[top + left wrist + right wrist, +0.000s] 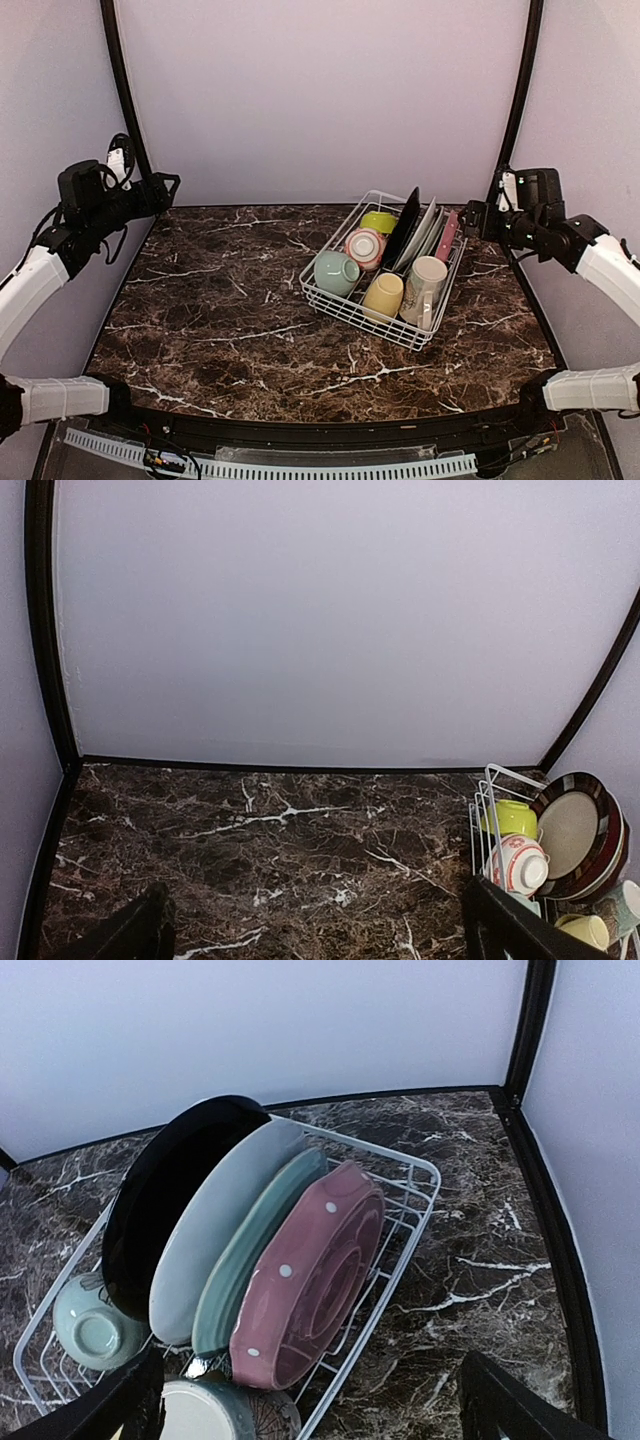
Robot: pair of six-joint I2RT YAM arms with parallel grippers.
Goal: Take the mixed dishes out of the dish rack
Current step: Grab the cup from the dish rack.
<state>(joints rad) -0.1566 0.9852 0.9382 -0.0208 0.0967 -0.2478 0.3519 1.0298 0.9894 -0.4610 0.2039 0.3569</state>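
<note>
The white wire dish rack (pixel 350 315) stands right of the table's middle. In it are a mint bowl (pixel 336 272), a pink-striped bowl (pixel 365 247), a lime bowl (pixel 379 221), a yellow mug (pixel 383 295), a beige mug (pixel 426 285) and upright plates, black (pixel 402 228) through pink (pixel 446 236). My right gripper (pixel 310 1410) hovers open just right of the rack, beside the pink dotted plate (pixel 310 1280). My left gripper (pixel 320 940) is open and empty, high at the table's far left, well away from the rack (pixel 480 820).
Dark marble tabletop (pixel 220 320) with pale walls behind and at the sides. Black frame posts (pixel 520 100) rise at both back corners. Bare marble lies left and in front of the rack.
</note>
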